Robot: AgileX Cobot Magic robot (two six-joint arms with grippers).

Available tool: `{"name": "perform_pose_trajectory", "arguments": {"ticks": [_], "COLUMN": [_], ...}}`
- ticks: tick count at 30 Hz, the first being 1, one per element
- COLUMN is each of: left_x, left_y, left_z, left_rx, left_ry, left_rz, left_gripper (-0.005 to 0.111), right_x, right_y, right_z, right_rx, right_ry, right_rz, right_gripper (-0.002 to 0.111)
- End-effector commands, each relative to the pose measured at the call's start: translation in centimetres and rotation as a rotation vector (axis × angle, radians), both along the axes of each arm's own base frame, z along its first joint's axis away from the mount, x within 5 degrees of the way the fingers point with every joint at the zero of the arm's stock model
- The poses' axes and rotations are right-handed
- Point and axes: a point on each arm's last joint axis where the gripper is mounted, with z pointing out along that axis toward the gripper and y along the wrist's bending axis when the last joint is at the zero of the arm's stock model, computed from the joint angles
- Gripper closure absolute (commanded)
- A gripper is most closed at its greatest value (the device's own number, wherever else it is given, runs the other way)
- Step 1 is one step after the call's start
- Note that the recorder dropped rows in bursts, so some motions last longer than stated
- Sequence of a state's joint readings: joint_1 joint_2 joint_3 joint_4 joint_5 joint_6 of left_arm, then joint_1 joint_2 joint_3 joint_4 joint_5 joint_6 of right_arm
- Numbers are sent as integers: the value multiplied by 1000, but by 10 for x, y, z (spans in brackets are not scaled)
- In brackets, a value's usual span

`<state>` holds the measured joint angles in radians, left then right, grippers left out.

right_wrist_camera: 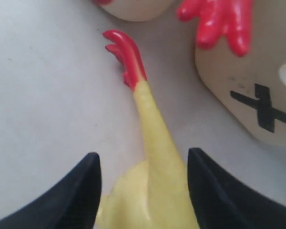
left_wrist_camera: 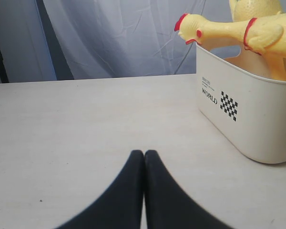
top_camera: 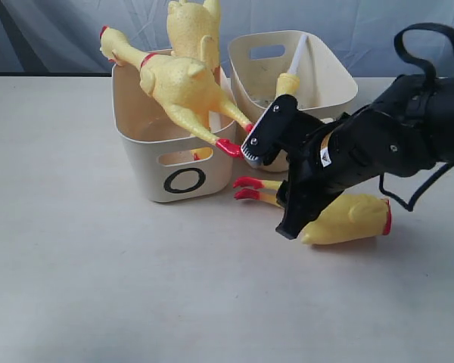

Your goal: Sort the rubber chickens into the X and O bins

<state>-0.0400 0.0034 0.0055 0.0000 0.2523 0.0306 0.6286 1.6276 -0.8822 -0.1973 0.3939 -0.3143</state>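
Chicken (top_camera: 348, 219) half hidden behind right gripper (right_wrist_camera: 144, 161) (jaws apart).

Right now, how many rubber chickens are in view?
4 rubber chickens. Two in the O bin: one lying across it, one upright behind; a small one in the X bin; one on the table beneath the right gripper. Others could hide inside the bins.

Rubber chickens (top_camera: 183, 85) — pimpled yellow skin, glossy red feet (right_wrist_camera: 126, 59). O bin (top_camera: 140, 144) — smooth cream plastic, slight sheen. Tabletop (top_camera: 83, 287) matt, pale, faintly speckled. Backdrop (top_camera: 53, 34) soft grey cloth.
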Motion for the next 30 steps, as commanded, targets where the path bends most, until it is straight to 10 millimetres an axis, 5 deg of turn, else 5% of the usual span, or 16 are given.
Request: {"name": "perform_pose_trajectory", "arguments": {"ticks": [1, 12, 18, 26, 30], "left_x": [0, 0, 0, 0, 0], "left_y": [0, 0, 0, 0, 0], "left_z": [3, 3, 3, 3, 3], "left_rx": [-4, -4, -4, -4, -4], "left_ry": [-22, -22, -22, -22, -22], "left_rz": [-2, -2, -2, -2, -2], "left_gripper": [107, 107, 107, 107, 107], "right_x": [5, 9, 6, 0, -1], "right_y": [3, 4, 1, -5, -4], "right_z": [-17, -37, -26, 6, 5], "right_rx": [-23, -79, -70, -43, -18], "right_ry": [17, 41, 28, -39, -17], "right_rz": [13, 22, 12, 8, -25], "right_gripper": [56, 71, 109, 107, 72]}}
